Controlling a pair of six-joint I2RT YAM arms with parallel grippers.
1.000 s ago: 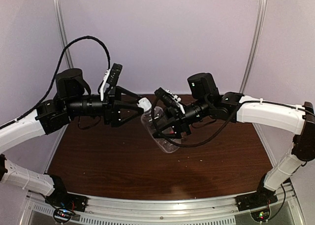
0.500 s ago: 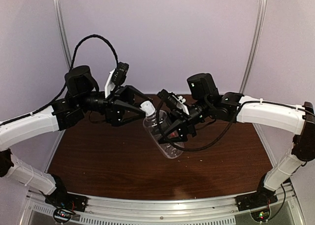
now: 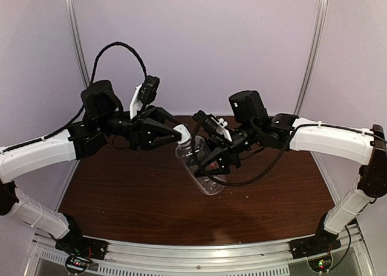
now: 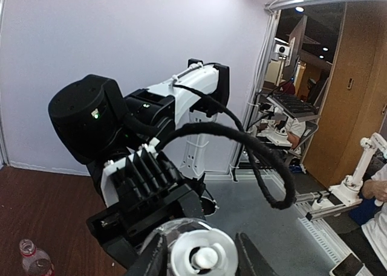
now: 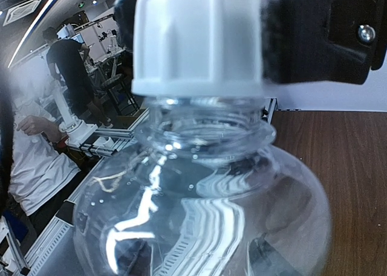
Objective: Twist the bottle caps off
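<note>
The white cap (image 5: 196, 40) sits on the tall clear bottle (image 3: 202, 167), held tilted in the air above the worktop (image 3: 121, 197). The left gripper (image 3: 176, 131), spread wide a second ago, now pinches the cap, so twisting can likely begin. The left arm (image 3: 42, 155) reaches in level from the left; the right gripper (image 3: 211, 158) clamps the bottle's body from the opposite side.

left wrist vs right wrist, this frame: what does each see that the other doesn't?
Left wrist only: the second bottle with its red label at lower left, and the right arm seen end-on.
Right wrist only: the neck threads of the clear bottle, close up under the cap.
Both: the white cap, with the left gripper shut on it.
</note>
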